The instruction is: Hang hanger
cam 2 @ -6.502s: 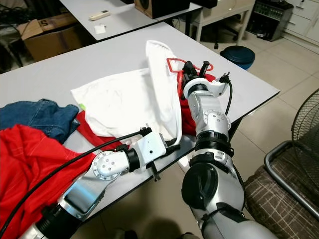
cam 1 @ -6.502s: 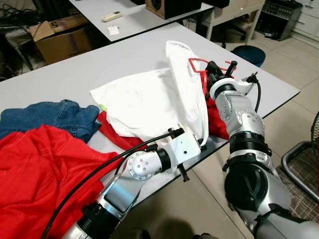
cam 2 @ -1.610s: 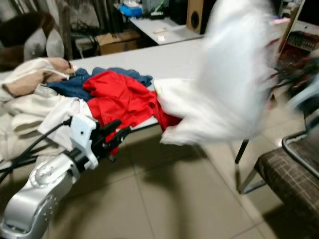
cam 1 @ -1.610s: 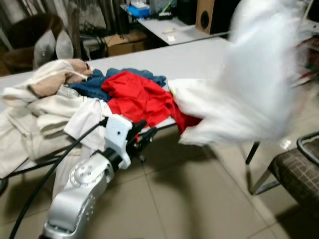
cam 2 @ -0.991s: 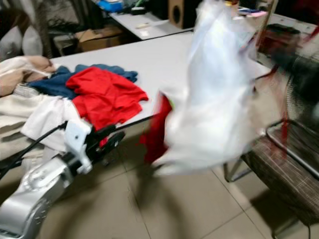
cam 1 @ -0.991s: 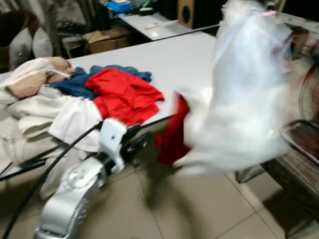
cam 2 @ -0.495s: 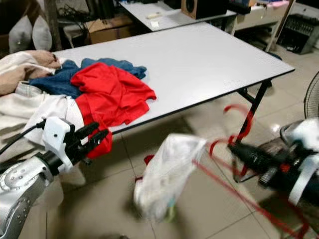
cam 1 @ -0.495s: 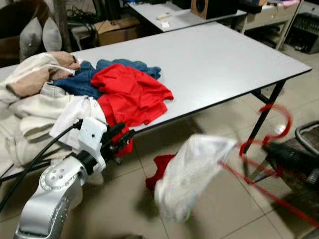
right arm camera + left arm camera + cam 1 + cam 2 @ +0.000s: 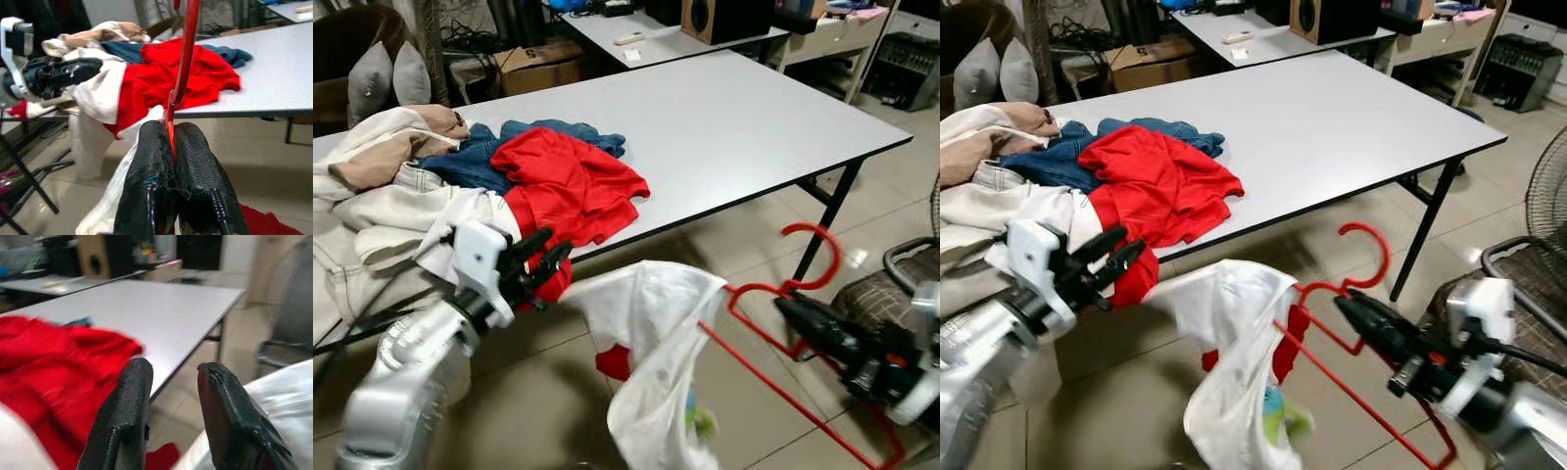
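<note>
A red hanger [image 9: 811,262] is out over the floor in front of the table, its hook upward. My right gripper [image 9: 785,305] is shut on it just below the hook; the right wrist view has both fingers [image 9: 151,161] pinched on the red hanger [image 9: 182,83]. A white shirt [image 9: 651,362] droops from the hanger's left end, bunched and sagging toward the tiles. My left gripper [image 9: 558,247] is open with nothing in it, near the table's front edge by the red cloth; its fingers [image 9: 129,401] stand apart.
The grey table [image 9: 734,108] carries a pile of red [image 9: 568,186], blue [image 9: 480,162] and beige [image 9: 382,176] clothes on its left half. A red cloth [image 9: 615,360] lies on the floor. A chair [image 9: 901,284] stands at the right.
The hanger has steadied with its hook up, and the white shirt has swung left and now hangs from it. My left gripper rose a little.
</note>
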`<state>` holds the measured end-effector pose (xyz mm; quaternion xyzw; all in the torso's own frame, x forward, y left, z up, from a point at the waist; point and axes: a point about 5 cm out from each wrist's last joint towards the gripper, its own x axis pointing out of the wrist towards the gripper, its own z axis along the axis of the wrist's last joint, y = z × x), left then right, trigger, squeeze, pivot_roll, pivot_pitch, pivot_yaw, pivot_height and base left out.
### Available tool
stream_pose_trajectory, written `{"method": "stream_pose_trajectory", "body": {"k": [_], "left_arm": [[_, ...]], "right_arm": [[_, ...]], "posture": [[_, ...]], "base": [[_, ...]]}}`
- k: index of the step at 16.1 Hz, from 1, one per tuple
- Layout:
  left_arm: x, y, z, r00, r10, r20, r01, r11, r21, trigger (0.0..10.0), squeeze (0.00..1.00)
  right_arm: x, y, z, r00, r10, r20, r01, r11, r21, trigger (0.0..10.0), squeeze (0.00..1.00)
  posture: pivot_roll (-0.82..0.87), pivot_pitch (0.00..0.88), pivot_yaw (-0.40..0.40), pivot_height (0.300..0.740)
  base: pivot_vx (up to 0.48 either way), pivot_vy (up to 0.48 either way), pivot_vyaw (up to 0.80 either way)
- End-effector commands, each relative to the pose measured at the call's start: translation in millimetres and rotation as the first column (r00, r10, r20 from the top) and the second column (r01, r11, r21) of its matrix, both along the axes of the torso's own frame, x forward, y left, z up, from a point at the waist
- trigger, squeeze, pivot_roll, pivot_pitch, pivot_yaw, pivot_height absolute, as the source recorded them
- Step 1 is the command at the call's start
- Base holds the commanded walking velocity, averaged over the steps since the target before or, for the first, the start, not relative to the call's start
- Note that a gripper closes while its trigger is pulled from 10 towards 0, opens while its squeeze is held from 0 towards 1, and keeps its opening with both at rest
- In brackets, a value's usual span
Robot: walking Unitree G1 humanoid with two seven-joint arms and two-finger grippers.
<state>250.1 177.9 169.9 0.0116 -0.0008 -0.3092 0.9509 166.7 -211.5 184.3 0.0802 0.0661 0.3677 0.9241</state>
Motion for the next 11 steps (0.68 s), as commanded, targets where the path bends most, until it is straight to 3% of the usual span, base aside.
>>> {"method": "stream_pose_trajectory", "body": {"k": [1,2,5,6,7,8,10,11], "left_arm": [[0.4,0.0,13,0.994,-0.106,0.011,0.106,0.994,0.0,10.0,0.0],[4.2,-0.2,18,0.986,-0.166,0.012,0.165,0.986,0.006,10.0,0.0],[20.3,-0.5,21,0.975,-0.223,0.01,0.222,0.974,0.033,10.0,0.0],[23.3,-6.8,24,0.963,-0.27,0.005,0.27,0.962,0.047,10.0,0.0],[28.6,-15.1,36,0.935,-0.354,0.017,0.354,0.935,0.002,10.0,0.0],[30.7,-18.5,43,0.892,-0.452,0.004,0.452,0.892,-0.012,10.0,1.0],[29.0,-26.2,54,0.766,-0.641,-0.034,0.642,0.766,0.018,10.0,1.0],[30.2,-29.2,57,0.726,-0.686,-0.049,0.687,0.726,0.032,10.0,1.0]], "right_arm": [[8.3,2.6,4,0.996,0.058,0.064,-0.061,0.998,0.033,10.0,0.0],[13.6,2.9,3,0.99,0.114,0.085,-0.117,0.992,0.037,10.0,0.0],[24.7,-5.8,-10,0.978,0.192,0.086,-0.195,0.98,0.025,10.0,0.0],[25.6,-9.0,-14,0.971,0.226,0.073,-0.228,0.974,0.012,10.0,0.0],[27.6,-10.5,-9,0.953,0.285,0.101,-0.282,0.958,-0.041,10.0,0.0],[29.6,-13.3,-5,0.94,0.323,0.105,-0.317,0.946,-0.072,10.0,0.0],[33.3,-18.7,9,0.905,0.401,0.144,-0.38,0.912,-0.151,10.0,0.0],[36.3,-20.0,14,0.892,0.426,0.149,-0.403,0.901,-0.161,10.0,0.0]], "posture": [[0.05,0.0,0.047,0.74],[0.07,0.0,0.045,0.74],[0.07,0.0,0.074,0.74],[0.06,0.0,0.09,0.74],[0.06,0.0,0.095,0.74],[0.05,0.0,0.099,0.74],[0.05,0.0,0.09,0.74],[0.05,0.0,0.082,0.74]], "base": [[0.0,0.0,0.0],[0.0,0.0,0.0],[0.0,0.0,0.0],[0.0,0.0,0.0],[0.0,0.0,0.0],[0.0,0.0,0.0],[0.0,0.0,0.0],[0.0,0.0,0.0]]}}
